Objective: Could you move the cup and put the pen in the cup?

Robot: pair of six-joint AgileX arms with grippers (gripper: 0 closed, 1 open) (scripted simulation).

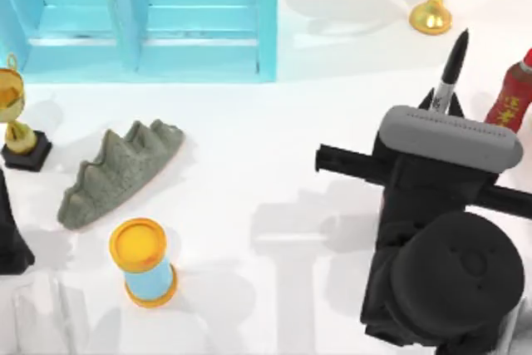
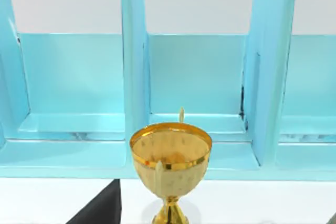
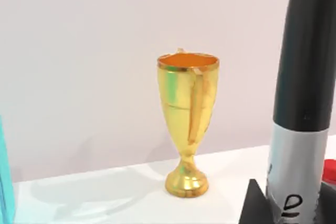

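Step in hand, as judged: the carry. Your right gripper [image 1: 438, 101], at the table's right side, was closed on the pen [image 1: 450, 72], which stood nearly upright in its grasp. The right wrist view showed the pen's barrel [image 3: 303, 129] rising between the fingers [image 3: 254, 203], clamped narrow. You could see a gold cup ahead in the right wrist view. Next move called for reaching it, then lowering the pen in, tip first. Your left arm [image 1: 10, 239] sat parked at the left edge; its claw's opening could not be told.
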